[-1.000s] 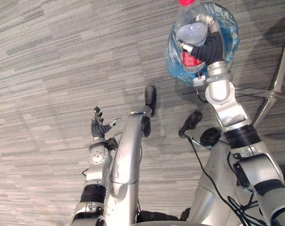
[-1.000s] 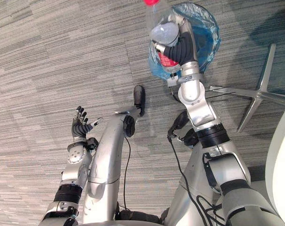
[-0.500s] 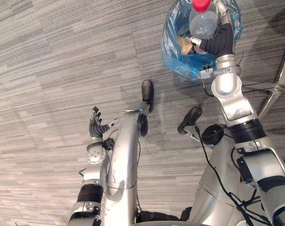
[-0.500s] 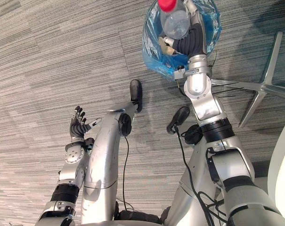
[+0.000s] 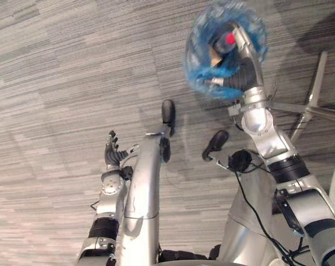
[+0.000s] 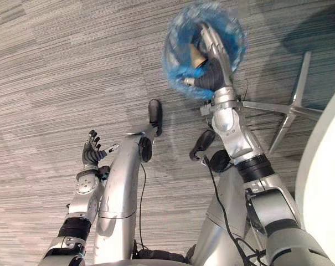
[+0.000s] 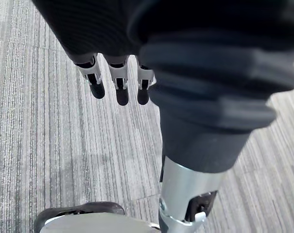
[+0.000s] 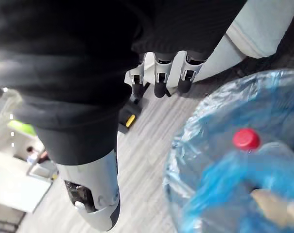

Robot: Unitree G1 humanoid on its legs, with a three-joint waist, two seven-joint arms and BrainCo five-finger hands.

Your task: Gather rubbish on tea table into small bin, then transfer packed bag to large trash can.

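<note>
The small bin [image 5: 196, 55], lined with a blue bag [image 8: 219, 121], stands on the carpet ahead of me to the right. A clear bottle with a red cap [image 8: 246, 139] lies inside it, beside a brownish scrap [image 6: 196, 55]. My right hand [image 5: 243, 69] hovers over the bin's mouth with its fingers [image 8: 159, 80] straight and nothing in them. My left hand [image 5: 113, 151] hangs low at my left side over bare carpet, fingers [image 7: 117, 87] straight and empty.
A chair's silver star base [image 5: 317, 105] spreads on the floor just right of the bin. A white table edge [image 6: 328, 183] curves in at the far right. Grey striped carpet [image 5: 56, 83] covers the floor to the left.
My right hand has opened and let go of the bottle, which has dropped into the blue-lined bin. The left hand has stayed where it was.
</note>
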